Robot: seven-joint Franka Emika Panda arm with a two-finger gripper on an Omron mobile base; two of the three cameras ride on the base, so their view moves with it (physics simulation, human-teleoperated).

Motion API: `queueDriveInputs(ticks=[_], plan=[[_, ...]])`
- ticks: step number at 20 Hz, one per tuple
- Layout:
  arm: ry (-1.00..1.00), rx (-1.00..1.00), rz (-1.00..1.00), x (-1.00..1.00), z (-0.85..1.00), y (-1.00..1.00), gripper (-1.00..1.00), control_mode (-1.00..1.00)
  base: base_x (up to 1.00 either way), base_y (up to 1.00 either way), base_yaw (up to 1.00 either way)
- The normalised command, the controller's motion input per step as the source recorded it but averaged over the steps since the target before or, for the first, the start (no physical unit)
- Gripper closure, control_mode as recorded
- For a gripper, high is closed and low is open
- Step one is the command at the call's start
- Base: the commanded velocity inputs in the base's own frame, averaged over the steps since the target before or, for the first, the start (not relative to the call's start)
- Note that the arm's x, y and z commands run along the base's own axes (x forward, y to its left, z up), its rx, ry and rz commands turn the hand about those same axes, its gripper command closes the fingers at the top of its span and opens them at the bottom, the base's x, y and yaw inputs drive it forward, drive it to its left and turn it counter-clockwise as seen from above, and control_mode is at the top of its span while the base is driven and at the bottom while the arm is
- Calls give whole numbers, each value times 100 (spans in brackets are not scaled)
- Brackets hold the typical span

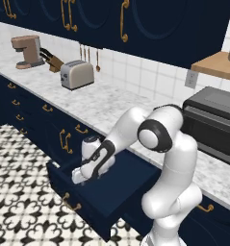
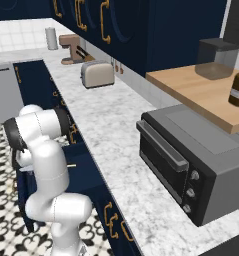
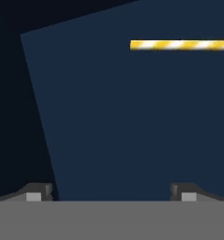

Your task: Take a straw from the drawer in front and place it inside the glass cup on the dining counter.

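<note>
Pincer agape, straw beyond.

yellow-white striped straw, navy drawer

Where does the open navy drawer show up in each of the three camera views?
Left base view: the drawer stands pulled out at lower centre.
Right base view: lower left, below the worktop edge.
Hand view: its floor spans the middle, with the straw lying at upper right.
Shared landmark: the toaster on the worktop, in both base views.
</note>
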Motion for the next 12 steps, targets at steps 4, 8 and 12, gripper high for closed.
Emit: queueDriveInputs(ticks=[4,8,12], plan=[[0,2,0,-54,2,100,-100,-100,0,0,0],[0,3,-5,-19,21,46,-100,-100,0,0,0],[0,0,-29,23,30,-29,-100,-100,0,0,0]])
